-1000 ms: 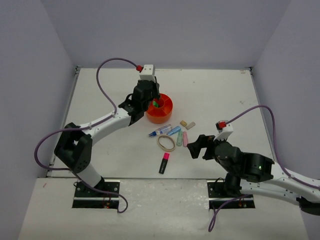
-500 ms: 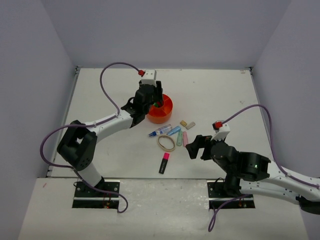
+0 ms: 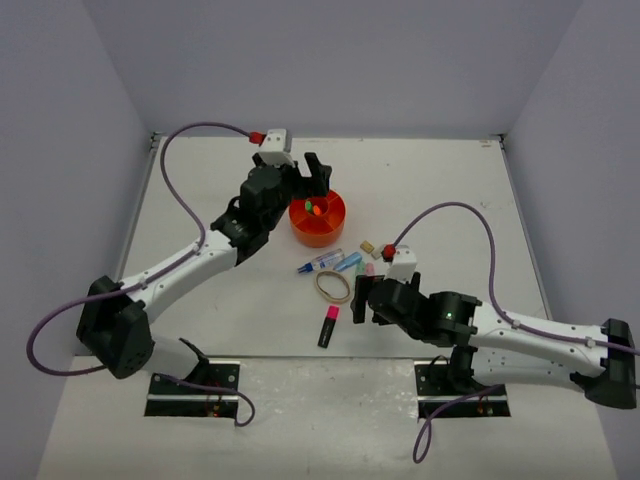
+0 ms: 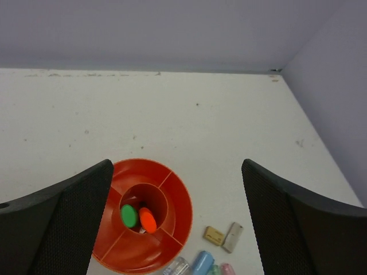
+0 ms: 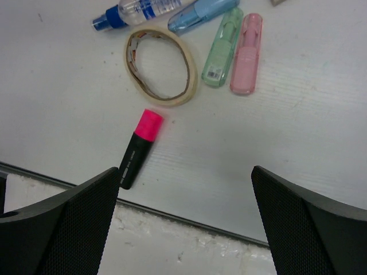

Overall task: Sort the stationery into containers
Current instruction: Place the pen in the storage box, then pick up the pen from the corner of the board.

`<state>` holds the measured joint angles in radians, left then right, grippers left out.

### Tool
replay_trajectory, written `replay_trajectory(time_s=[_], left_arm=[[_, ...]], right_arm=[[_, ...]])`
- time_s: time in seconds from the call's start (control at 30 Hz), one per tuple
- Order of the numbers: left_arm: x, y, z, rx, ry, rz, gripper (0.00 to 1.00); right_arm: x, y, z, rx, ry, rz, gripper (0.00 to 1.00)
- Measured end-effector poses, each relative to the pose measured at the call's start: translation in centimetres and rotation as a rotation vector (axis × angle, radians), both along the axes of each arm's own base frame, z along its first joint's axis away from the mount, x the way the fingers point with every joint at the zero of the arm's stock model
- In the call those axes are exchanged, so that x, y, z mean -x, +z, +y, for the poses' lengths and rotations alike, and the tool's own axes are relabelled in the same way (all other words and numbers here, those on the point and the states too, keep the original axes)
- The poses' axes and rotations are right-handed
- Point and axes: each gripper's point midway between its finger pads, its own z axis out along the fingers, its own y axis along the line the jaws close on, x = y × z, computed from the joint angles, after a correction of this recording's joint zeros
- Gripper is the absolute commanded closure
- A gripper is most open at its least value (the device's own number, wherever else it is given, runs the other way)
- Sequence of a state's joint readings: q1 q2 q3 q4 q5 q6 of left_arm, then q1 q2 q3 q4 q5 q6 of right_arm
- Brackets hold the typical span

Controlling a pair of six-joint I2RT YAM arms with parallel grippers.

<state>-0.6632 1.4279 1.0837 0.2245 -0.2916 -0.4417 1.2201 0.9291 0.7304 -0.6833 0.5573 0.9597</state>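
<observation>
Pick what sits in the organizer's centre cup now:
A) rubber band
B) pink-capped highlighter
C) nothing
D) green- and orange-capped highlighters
D: the left wrist view shows a green cap and an orange cap side by side inside the centre cup of the orange organizer. The pink-capped highlighter lies on the table.
</observation>
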Motion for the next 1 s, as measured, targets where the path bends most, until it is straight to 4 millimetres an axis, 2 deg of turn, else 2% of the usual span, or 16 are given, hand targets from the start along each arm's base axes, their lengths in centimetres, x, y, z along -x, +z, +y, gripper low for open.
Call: replay_trajectory(time_s=[0.1, 0.17, 0.23, 0.3, 0.43, 0.57, 0.7, 0.9, 1.0], left_arm=[[2.4, 4.3, 1.2, 0.074, -0.022, -0.056, 0.00], [4.2, 6.6, 2.3, 0.122, -0.032, -0.094, 0.00], [5.9, 7.9, 3.6, 0.146, -0.038, -0.113, 0.00], [7.3, 8.4, 4.5, 0.153, -0.040, -0.121, 0.00], [8.7, 7.3, 5.9, 0.124, -0.029, -0.087, 0.00], [9.3, 5.5, 6.9, 0.074, -0.009, -0.036, 0.00], [9.9, 4.8, 7.5, 0.052, 0.001, -0.012, 0.00], [10.4, 4.1, 8.1, 0.038, 0.006, 0.002, 0.00], [10.5, 3.1, 8.1, 0.026, 0.008, 0.019, 0.00]], right_arm=[[0.2, -1.9, 2.0, 0.027, -0.036, 0.095, 0.19], [0.5, -3.1, 3.1, 0.052, -0.071, 0.162, 0.32], [0.6, -4.0, 4.6, 0.076, -0.100, 0.224, 0.39], [0.7, -4.8, 6.2, 0.105, -0.121, 0.275, 0.41], [2.0, -6.4, 9.1, 0.146, -0.123, 0.335, 0.41], [4.4, -7.6, 10.5, 0.172, -0.089, 0.375, 0.40], [5.1, -8.6, 10.8, 0.189, -0.088, 0.406, 0.41], [5.1, -10.7, 10.3, 0.251, -0.126, 0.424, 0.52], [5.1, -11.4, 10.0, 0.273, -0.143, 0.426, 0.55]])
